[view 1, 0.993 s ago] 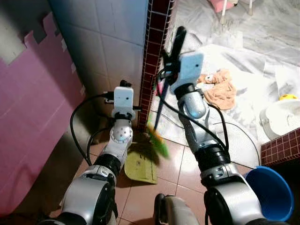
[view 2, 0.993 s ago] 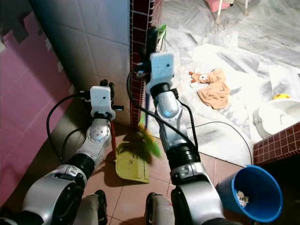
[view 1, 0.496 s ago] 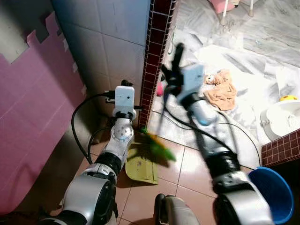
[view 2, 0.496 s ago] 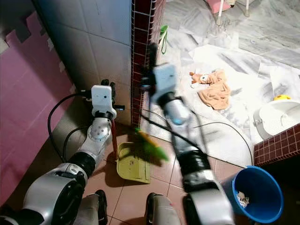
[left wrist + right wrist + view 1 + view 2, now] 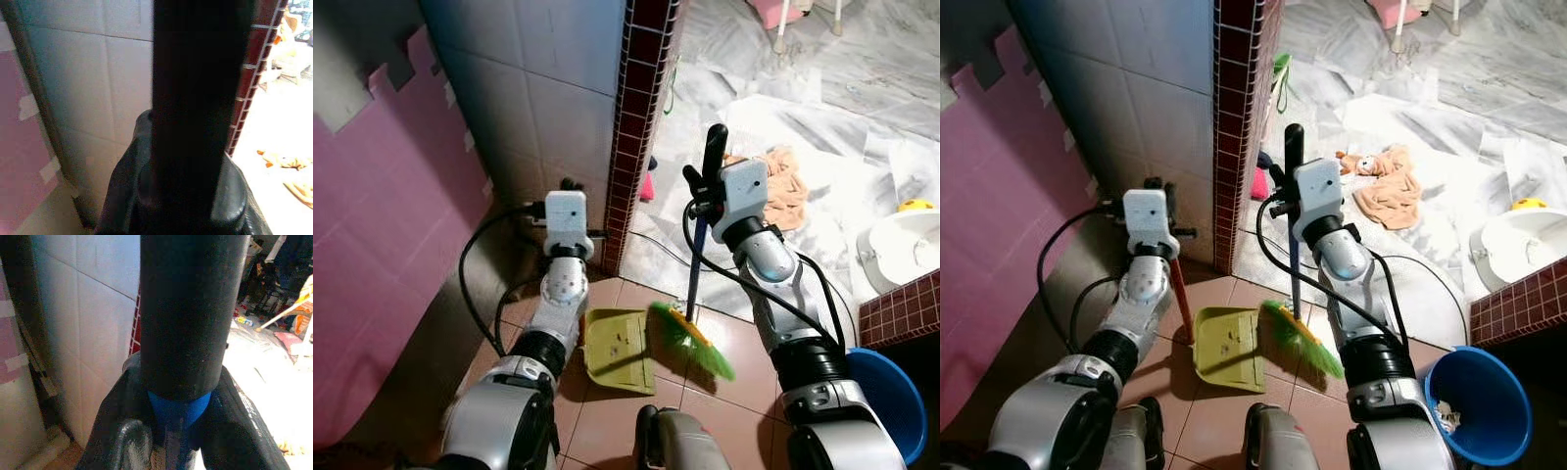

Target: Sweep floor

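Note:
My right gripper [image 5: 698,192] is shut on the broom's black grip [image 5: 714,147], which stands nearly upright. In the right wrist view, that grip [image 5: 188,308] and the blue shaft sit between the fingers [image 5: 122,431]. The green and orange bristles [image 5: 690,343] rest on the brown floor tiles against the right edge of the yellow-green dustpan [image 5: 619,350]. The dustpan lies flat on the floor. My left gripper [image 5: 1156,184] is shut on its long reddish handle [image 5: 1181,304]. In the left wrist view, the dark handle [image 5: 195,98] runs between the fingers.
A dark red tiled pillar [image 5: 641,127] and a white tiled wall stand just ahead. A pink foam mat [image 5: 372,245] lines the left side. A blue bin [image 5: 881,401] is at the right front. An orange cloth [image 5: 788,181], a white basin [image 5: 901,245] and a black cable lie beyond.
My right arm has dropped and swung right, carrying the broom head from over the dustpan to its right edge, nearer me. The left gripper and dustpan have barely shifted.

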